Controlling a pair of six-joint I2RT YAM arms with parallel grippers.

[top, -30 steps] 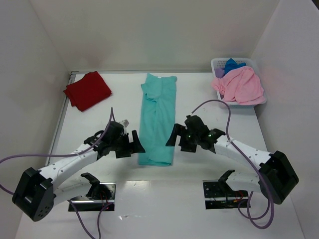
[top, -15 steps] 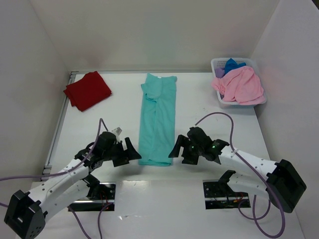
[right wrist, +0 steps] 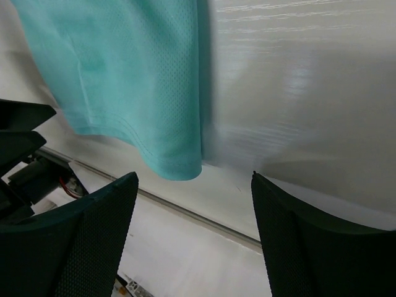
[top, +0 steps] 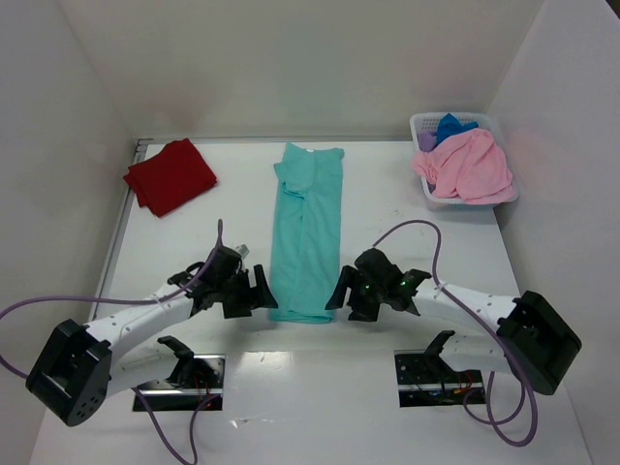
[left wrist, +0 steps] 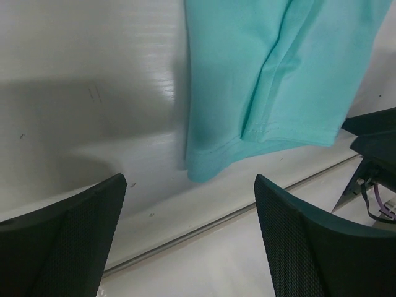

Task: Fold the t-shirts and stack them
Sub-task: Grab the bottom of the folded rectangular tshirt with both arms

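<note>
Teal t-shirt: near hem between left pincer, right pincer.

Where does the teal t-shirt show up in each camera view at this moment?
Top external: teal t-shirt, centre, a long folded strip.
Left wrist: teal t-shirt, upper right.
Right wrist: teal t-shirt, upper left.
Shared landmark: its near hem, visible in all three.

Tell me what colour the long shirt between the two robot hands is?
The shirt is teal, a light blue-green, seen best from the top camera.
</note>
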